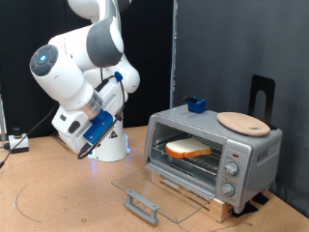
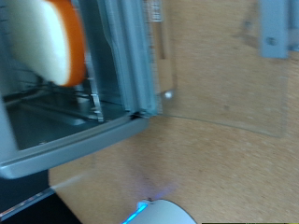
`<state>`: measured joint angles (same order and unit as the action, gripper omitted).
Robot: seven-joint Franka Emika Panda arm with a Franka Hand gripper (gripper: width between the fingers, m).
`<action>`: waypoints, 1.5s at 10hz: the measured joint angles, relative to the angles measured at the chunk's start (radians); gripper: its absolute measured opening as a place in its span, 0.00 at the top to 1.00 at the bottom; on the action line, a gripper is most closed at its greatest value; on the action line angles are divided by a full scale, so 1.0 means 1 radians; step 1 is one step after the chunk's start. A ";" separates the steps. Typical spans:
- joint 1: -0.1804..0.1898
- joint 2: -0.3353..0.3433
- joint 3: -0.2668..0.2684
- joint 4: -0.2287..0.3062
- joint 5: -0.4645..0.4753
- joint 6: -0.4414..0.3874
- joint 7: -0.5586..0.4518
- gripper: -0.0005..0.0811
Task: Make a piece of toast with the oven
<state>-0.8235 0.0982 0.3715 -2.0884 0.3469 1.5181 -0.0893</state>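
Inside, one piece of toast sits in one oven, door down; claw state unclear.

A robot lab: black curtains behind a bare wooden bench.

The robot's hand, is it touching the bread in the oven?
Apart. In the exterior view the gripper hangs well off to the left of the oven, while the piece of toast sits inside on the rack, with open space between them.
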 joint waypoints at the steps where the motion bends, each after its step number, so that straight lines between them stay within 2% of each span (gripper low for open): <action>1: -0.009 0.004 -0.004 0.008 0.054 -0.092 -0.033 0.01; 2: -0.025 0.010 -0.011 0.018 0.105 -0.195 -0.063 0.01; 3: -0.037 0.011 -0.021 0.018 0.124 -0.259 -0.091 0.01; 4: -0.047 0.010 -0.028 0.009 0.129 -0.271 -0.134 0.01; 5: -0.053 0.010 -0.035 -0.011 0.130 -0.255 -0.179 0.01; 6: -0.056 0.009 -0.039 -0.042 0.136 -0.200 -0.237 0.01; 8: -0.057 0.000 -0.041 -0.106 0.153 -0.091 -0.265 0.01; 11: -0.058 0.024 -0.042 -0.106 0.182 -0.124 -0.323 0.01; 13: -0.057 0.071 -0.042 -0.132 0.207 -0.034 -0.379 0.01; 15: -0.050 0.130 -0.041 -0.151 0.175 0.061 -0.385 0.01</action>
<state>-0.8739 0.2278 0.3301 -2.2391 0.5217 1.5793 -0.4747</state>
